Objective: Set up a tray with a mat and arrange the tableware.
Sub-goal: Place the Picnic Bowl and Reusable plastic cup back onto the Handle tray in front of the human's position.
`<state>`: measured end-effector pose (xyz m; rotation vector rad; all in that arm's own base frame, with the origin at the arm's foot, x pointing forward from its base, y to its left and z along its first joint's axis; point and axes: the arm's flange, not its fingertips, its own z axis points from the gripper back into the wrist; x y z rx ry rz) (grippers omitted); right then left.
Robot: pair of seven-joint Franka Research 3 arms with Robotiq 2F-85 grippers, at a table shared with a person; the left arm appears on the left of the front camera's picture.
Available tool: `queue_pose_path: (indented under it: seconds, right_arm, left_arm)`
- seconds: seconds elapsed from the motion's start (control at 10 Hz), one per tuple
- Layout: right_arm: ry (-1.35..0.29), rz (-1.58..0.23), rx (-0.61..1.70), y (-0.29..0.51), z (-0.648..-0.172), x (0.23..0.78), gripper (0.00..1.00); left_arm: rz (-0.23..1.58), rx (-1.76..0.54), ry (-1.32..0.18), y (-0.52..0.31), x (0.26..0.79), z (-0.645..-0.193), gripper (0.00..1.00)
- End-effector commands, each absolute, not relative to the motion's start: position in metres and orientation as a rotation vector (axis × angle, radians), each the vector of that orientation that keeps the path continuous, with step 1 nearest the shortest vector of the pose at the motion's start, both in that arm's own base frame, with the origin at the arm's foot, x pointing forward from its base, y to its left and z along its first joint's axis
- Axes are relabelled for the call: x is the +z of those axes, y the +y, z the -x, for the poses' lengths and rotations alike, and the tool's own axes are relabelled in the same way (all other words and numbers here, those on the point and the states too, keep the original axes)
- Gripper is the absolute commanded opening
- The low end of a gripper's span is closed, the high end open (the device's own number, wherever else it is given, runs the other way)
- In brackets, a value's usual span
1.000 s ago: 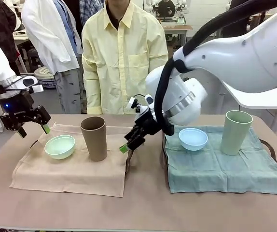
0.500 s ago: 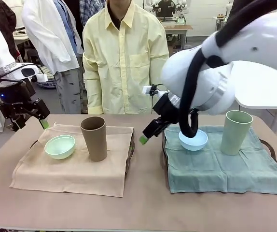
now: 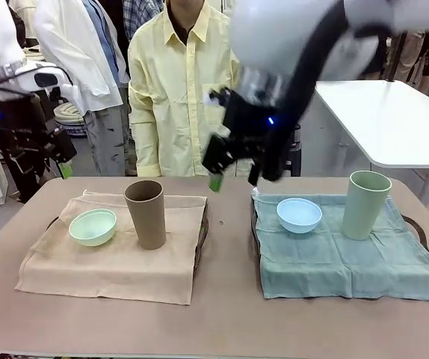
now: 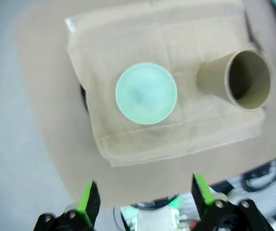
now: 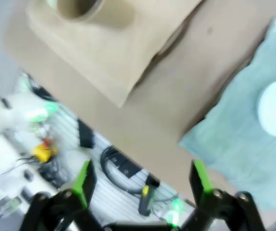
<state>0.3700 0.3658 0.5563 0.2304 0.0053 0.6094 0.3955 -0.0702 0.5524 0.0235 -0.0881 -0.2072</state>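
**Two place settings, both arms raised**

Left of the blue bowl (image 3: 299, 215): beige mat (image 3: 113, 258), green bowl (image 3: 93, 226), brown cup (image 3: 146, 213). Right: pale cup (image 3: 365, 204). Above, left gripper (image 3: 46, 155) and right gripper (image 3: 237, 166), blurred, apparently empty, jaws spread.

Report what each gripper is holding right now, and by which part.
Nothing is held. The left gripper and the right gripper both stand open and empty, raised above the table.

Even, bright indoor light with soft shadows; the right wrist view is motion-blurred, and the left wrist view is soft at the bottom.
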Motion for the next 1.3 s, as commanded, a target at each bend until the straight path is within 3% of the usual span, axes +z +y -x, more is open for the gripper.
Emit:
queue_pose_path:
  seconds: [0.0,0.1,0.2,1.2]
  right_arm:
    - [-0.004,-0.153,0.603,0.403,-0.384,0.583,1.0]
    - [-0.049,-0.086,0.576,0.411,-0.385,0.589,1.0]
    - [-0.006,-0.205,0.608,0.386,-0.363,0.583,1.0]
    - [-0.006,-0.205,0.608,0.386,-0.363,0.583,1.0]
  left_arm:
    - [-0.056,-0.147,-0.068,-0.071,0.571,-0.401,1.0]
    - [-0.029,-0.119,-0.081,-0.07,0.577,-0.407,1.0]
    - [-0.032,-0.184,-0.084,-0.07,0.566,-0.395,1.0]
    - [-0.032,-0.184,-0.084,-0.07,0.566,-0.395,1.0]
